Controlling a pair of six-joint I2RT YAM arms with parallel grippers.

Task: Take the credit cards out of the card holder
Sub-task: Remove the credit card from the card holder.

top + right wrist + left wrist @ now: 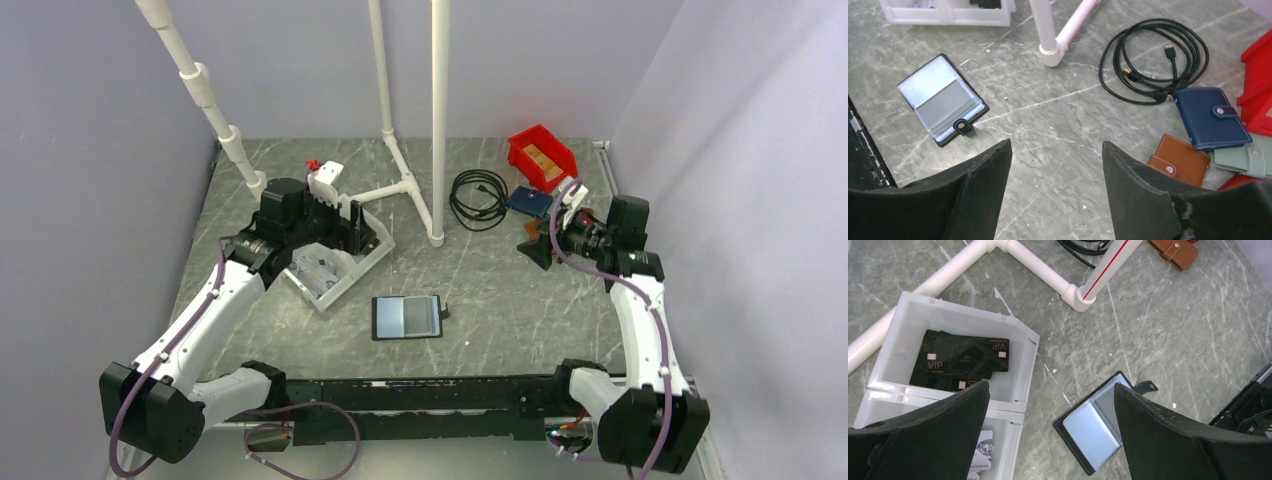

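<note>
Both grippers hang empty, jaws wide apart. The left gripper hovers over the far part of a white tray. Black cards lie stacked in one of its compartments, and a pale card shows in the next, partly hidden by a finger. Just beside the tray, on the grey table, the holder lies open and flat, its two pale windows facing up and its strap tab out to one side. Whether a card sits behind either window cannot be told. The right gripper hangs well apart from the holder, near a brown wallet, a blue wallet, a coiled cable and a red bin. With cards in the tray and nothing held, the job looks to be between picks or near its end. Any further pick would call for the left arm to swing across to the holder and slide a thin card out of its sleeve, a fiddly pinch on flat plastic, likely with the holder steadied by the right arm.
</note>
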